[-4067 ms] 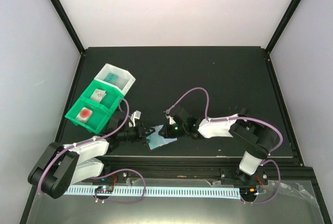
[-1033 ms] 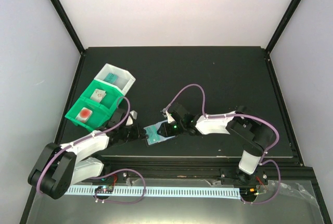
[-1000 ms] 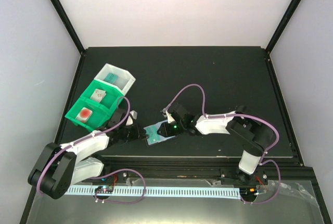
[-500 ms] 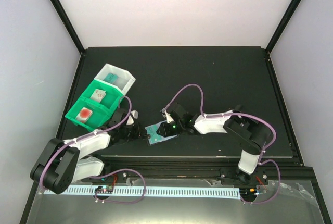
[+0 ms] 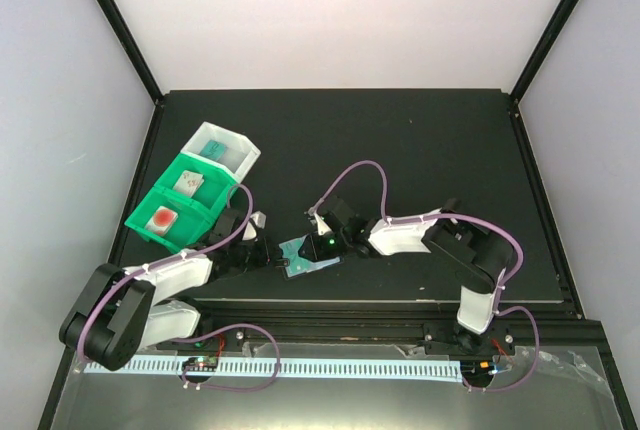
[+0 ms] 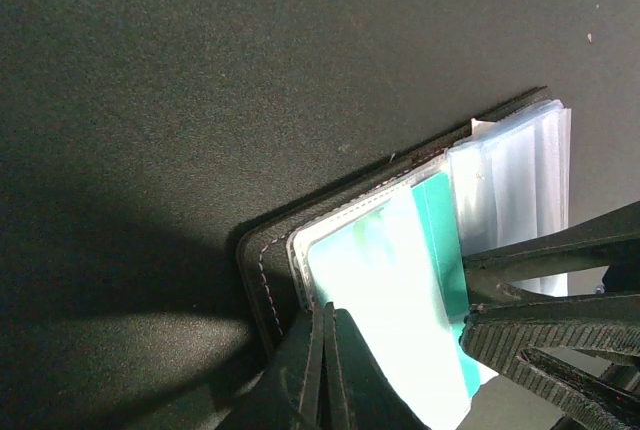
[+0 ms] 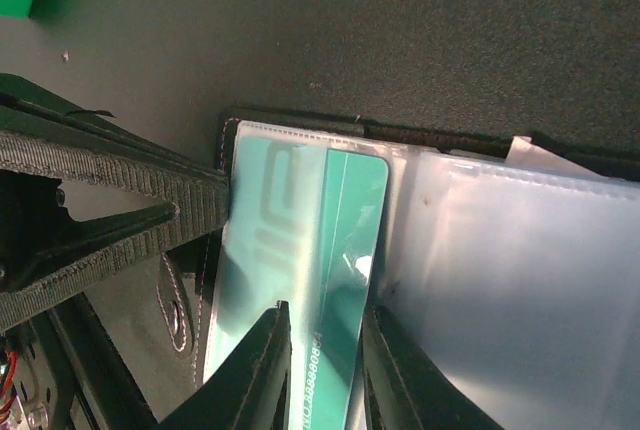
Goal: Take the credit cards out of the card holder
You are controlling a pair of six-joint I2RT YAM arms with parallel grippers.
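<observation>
The open card holder (image 6: 262, 270) lies right at both pairs of fingers. Its clear pockets (image 6: 520, 170) hold a teal credit card (image 7: 300, 240). The left gripper (image 6: 325, 360) is closed tight at the holder's corner. The right gripper (image 7: 322, 370) stands narrow over the teal credit card; I cannot tell if it pinches. Well beyond the left fingers, a white bin (image 5: 248, 158) holds a second teal card (image 5: 213, 148), and a green bin (image 5: 205, 218) holds a pale card (image 5: 188, 182) and a red-marked card (image 5: 163, 218). Below is a black table (image 5: 420, 160), with pale walls (image 5: 330, 10) around.
</observation>
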